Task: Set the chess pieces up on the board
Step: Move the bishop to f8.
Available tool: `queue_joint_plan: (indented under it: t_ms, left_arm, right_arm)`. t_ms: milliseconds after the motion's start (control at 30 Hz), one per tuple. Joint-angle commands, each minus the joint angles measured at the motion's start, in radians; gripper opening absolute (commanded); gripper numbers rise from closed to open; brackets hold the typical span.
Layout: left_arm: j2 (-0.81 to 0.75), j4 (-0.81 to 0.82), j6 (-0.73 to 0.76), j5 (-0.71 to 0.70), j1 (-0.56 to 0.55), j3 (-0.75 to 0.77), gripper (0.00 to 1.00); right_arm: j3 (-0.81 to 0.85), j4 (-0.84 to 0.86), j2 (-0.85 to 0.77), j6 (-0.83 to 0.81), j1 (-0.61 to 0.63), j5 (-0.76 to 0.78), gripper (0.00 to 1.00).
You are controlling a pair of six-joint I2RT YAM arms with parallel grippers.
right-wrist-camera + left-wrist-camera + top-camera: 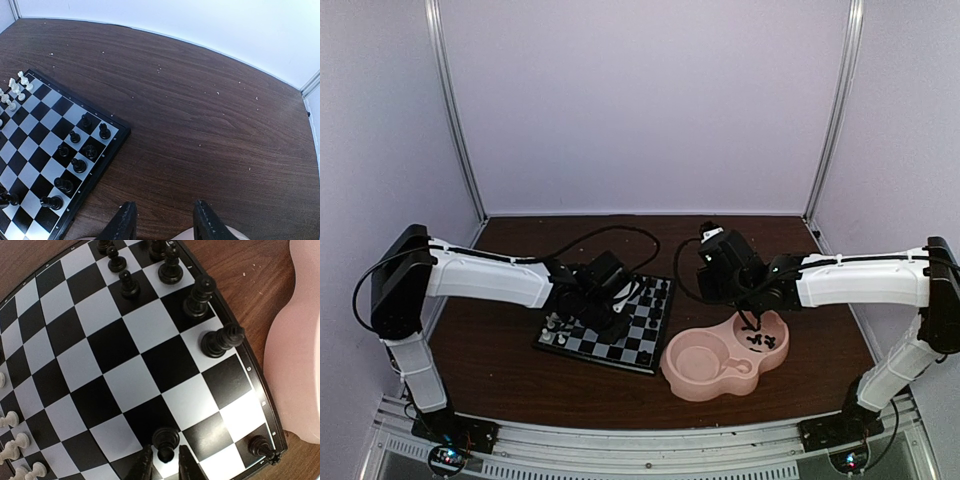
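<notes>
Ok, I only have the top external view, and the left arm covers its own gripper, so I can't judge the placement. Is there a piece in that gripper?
Observer: Yes. The left wrist view shows a black piece standing on the board inside the left gripper. I cannot tell whether the gripper is pinching it or only flanking it.
Operator: And the right one over the dish, is it carrying anything?
Observer: No. In the right wrist view the right gripper is open with nothing in it.
</notes>
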Motion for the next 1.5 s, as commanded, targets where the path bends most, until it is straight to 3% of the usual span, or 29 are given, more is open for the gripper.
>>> queue_joint_plan:
  t_ms: [0,133,367,767,1467]
  left_arm:
    - [0.019,0.0,0.011,0.007,-0.004,0.036,0.19]
    - [0.011,0.01,0.011,0.012,-0.005,0.03,0.12]
    - [-0.012,0.059,0.02,0.053,-0.008,0.003,0.09]
    - [0.009,0.178,0.06,0.147,-0.027,-0.009,0.1]
    - [0.09,0.176,0.077,0.145,-0.029,0.076,0.11]
  right_arm:
    - [-0.005,0.003,-0.022,0.02,-0.009,-0.002,0.41]
    - [-0.006,0.003,-0.023,0.021,-0.01,-0.003,0.41]
    - [-0.007,0.003,-0.023,0.021,-0.009,-0.004,0.41]
    - [-0.007,0.004,-0.026,0.021,-0.01,-0.003,0.41]
    - [-0.007,0.004,-0.03,0.022,-0.009,-0.011,0.41]
